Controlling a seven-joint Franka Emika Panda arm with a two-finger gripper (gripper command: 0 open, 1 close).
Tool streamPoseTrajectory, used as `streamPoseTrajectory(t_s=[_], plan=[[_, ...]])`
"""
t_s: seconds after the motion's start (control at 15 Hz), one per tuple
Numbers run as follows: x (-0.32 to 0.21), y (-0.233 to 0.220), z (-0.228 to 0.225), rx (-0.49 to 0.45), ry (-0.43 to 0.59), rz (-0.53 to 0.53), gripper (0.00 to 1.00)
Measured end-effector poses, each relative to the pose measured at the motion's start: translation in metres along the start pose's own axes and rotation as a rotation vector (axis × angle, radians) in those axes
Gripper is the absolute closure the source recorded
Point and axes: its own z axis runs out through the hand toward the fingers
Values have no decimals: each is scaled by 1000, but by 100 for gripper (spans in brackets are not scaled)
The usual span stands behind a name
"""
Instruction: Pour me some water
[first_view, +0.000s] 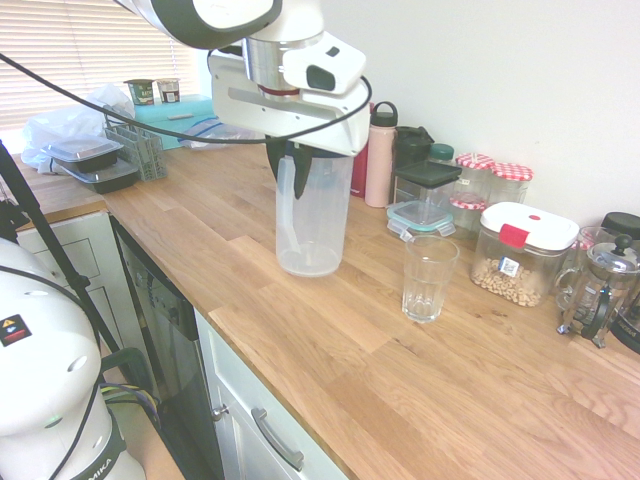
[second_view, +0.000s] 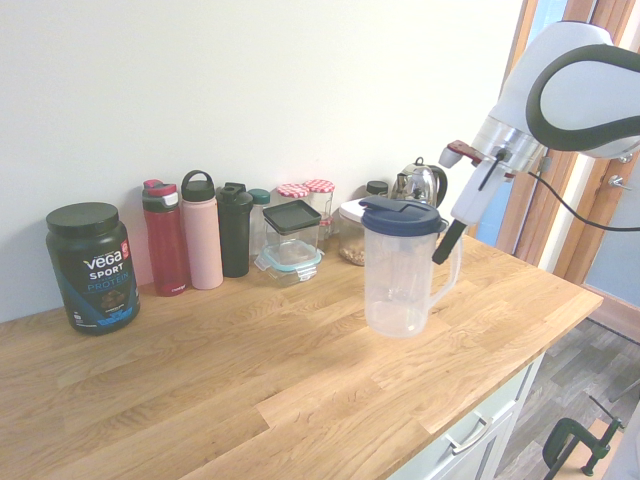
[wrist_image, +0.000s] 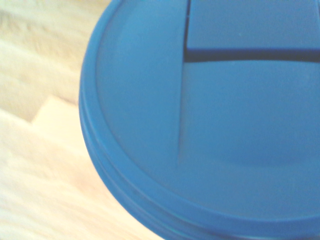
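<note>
One claw (second_view: 448, 240), closed on the handle of a blue-lidded pitcher (second_view: 398, 270) held above the desk (first_view: 330, 330); water too faint to make out. Beyond the claw, an empty ribbed glass (first_view: 429, 278); bottles (first_view: 380, 155) and jars (first_view: 524, 252) line the wall

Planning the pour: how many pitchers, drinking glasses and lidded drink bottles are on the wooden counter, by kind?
Translucent plastic pitcher with blue lid: 1
Clear ribbed drinking glass: 1
Tall lidded drink bottles: 3 (red bottle, pink bottle, black bottle)
Total: 5
</note>
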Motion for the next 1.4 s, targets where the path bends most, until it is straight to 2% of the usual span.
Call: streamPoseTrajectory(t_s=[0.47, 0.8, 1.07, 1.4], plan=[[8, 96, -14, 29, -7, -32, 100], [22, 153, -27, -36, -22, -97, 100], [50, 170, -50, -161, -54, -137, 100], [117, 152, -57, -454, -147, -187, 100]])
